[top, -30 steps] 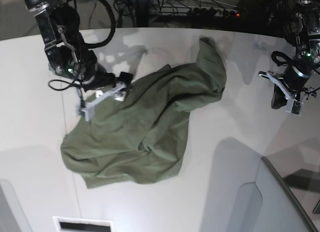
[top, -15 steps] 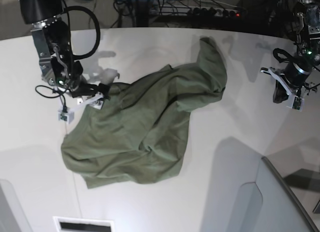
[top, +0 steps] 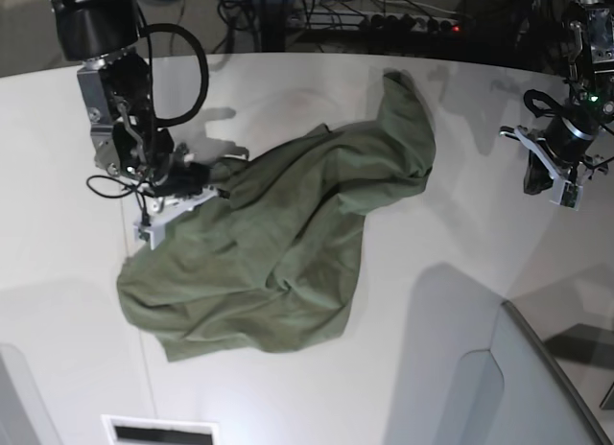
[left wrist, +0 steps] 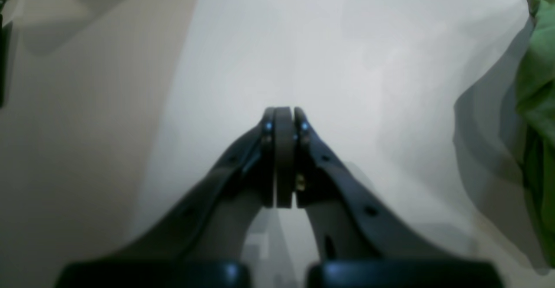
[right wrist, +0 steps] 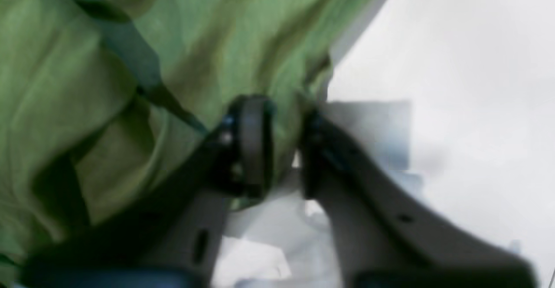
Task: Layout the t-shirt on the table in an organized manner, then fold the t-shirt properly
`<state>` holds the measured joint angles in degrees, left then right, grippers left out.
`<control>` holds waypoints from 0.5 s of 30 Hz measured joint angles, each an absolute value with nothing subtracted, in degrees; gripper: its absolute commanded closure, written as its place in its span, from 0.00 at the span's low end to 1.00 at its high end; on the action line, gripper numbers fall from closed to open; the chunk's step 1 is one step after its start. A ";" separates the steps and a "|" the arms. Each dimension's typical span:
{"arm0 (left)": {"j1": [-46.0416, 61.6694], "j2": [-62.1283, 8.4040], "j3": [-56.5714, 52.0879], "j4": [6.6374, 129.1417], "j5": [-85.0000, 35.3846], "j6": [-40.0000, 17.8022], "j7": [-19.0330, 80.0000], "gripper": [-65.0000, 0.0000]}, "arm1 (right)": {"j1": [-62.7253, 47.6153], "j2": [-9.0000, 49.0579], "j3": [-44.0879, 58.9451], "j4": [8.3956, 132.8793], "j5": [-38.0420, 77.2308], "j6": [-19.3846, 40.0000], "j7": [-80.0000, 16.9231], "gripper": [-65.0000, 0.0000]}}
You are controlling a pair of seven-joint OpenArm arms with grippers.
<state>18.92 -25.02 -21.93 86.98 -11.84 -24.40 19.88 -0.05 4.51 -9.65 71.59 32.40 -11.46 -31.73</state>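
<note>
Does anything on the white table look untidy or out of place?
Yes. The olive-green cloth t-shirt lies crumpled in a heap on the white table, with folds bunched up and no flat outline. One part stretches toward the far edge. Nothing looks spilled or damaged.

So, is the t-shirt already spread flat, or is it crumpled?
Crumpled. The t-shirt lies bunched on the table with deep folds, and one part trails toward the far edge. No sleeve or collar is laid out clearly.

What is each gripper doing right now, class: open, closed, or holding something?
Left gripper: closed, holding nothing, above the bare table.
Right gripper: jaws nearly closed on an edge of the t-shirt.
</note>
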 measured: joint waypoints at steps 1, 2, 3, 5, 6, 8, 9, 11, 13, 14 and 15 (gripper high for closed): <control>18.92 -25.02 -21.93 86.98 -11.84 -24.40 19.88 1.00 | -0.08 4.56 -9.15 71.59 32.62 -11.46 -32.18 0.99; 18.92 -24.99 -21.93 86.98 -11.84 -24.40 19.88 1.00 | -0.23 4.67 -8.97 71.59 32.62 -11.46 -32.16 1.00; 18.92 -25.02 -21.82 86.98 -11.84 -24.40 19.88 1.00 | -0.43 4.71 -8.97 71.61 32.60 -11.46 -31.90 1.00; 18.92 -25.06 -21.39 86.98 -11.84 -24.40 19.90 1.00 | -0.86 4.71 -8.99 72.01 32.56 -11.49 -31.62 1.00; 18.92 -25.02 -21.26 86.98 -11.90 -24.43 19.90 1.00 | -0.86 4.69 -8.99 72.01 32.58 -11.49 -31.64 1.00; 18.92 -24.86 -21.04 86.98 -12.01 -25.96 19.92 1.00 | -1.23 4.71 -8.99 72.49 32.56 -11.49 -31.77 1.00; 18.94 -24.95 -20.47 86.98 -12.05 -27.75 19.86 1.00 | -1.83 4.73 -8.99 73.45 32.49 -11.62 -32.29 1.00; 19.35 -24.73 -19.75 87.09 -12.10 -33.52 19.77 1.00 | -3.81 4.84 -8.99 76.42 32.08 -12.05 -32.91 1.00; 21.17 -22.74 -19.62 88.47 -12.08 -35.44 19.64 0.98 | -5.32 4.86 -9.02 79.29 31.55 -12.14 -34.72 1.00; 22.31 -21.63 -19.68 89.49 -11.90 -36.05 20.18 0.89 | -5.30 5.08 -9.17 80.38 31.53 -12.12 -36.53 1.00; 23.66 -20.49 -19.64 90.80 -11.84 -37.12 20.38 0.80 | -5.13 5.61 -9.26 81.30 31.77 -11.92 -37.89 1.00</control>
<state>23.66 -20.49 -19.64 90.80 -11.84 -37.12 20.38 -5.13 5.61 -9.26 81.30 31.77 -11.92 -37.89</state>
